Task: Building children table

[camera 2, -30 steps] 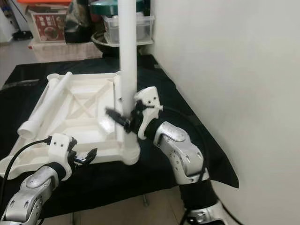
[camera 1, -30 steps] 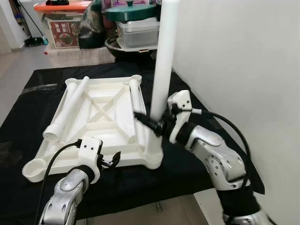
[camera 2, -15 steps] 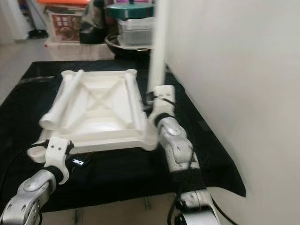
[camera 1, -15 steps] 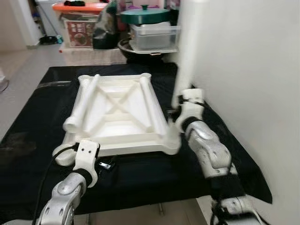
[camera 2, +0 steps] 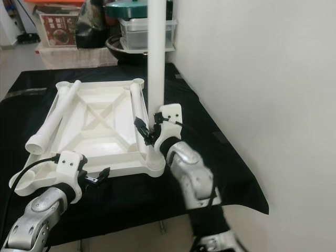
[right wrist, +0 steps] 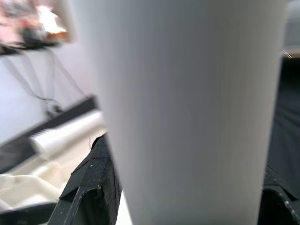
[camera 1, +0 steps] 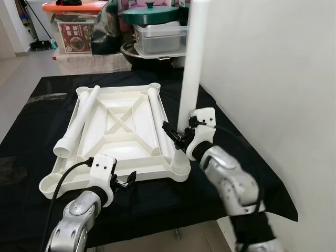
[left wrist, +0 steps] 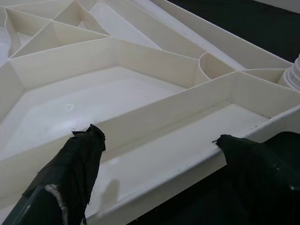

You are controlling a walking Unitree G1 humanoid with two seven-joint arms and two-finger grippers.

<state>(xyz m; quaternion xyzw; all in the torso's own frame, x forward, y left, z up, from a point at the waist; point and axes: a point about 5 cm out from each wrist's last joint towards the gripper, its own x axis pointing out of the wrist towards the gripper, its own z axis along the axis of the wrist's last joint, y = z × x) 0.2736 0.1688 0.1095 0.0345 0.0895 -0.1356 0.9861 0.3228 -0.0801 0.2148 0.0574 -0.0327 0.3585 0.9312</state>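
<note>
The landmark is the upturned white tabletop (camera 1: pixel 118 134), lying underside-up on the black-draped bench (camera 1: pixel 31 121). At its near edge the left end effector (camera 1: pixel 124 182) waits with fingers spread; in the left wrist view its fingertips (left wrist: pixel 79 154) straddle the tabletop's near rim without closing on it. For a good fit it should probably pinch that rim to stop the top from sliding.

On the tabletop's left side lies a loose leg (camera 1: pixel 79 123); a second loose leg (camera 1: pixel 155 118) lies along its right side. At the near right corner a standing leg (camera 1: pixel 191 63) rises upright from the corner socket (camera 1: pixel 181 169). The right end effector (camera 1: pixel 181 137) grips this leg low down, fingers on either side. I judge the leg needs to be kept plumb and pressed or twisted straight down, since any tilt could jam it or tip the top.

Beyond the tabletop's far edge, on a low, cloth-covered stand, stands an orange-lidded storage box (camera 1: pixel 73 31); a clear tub (camera 1: pixel 160 39) carries a green-lidded pot (camera 1: pixel 152 13). Their contents cannot be made out.
</note>
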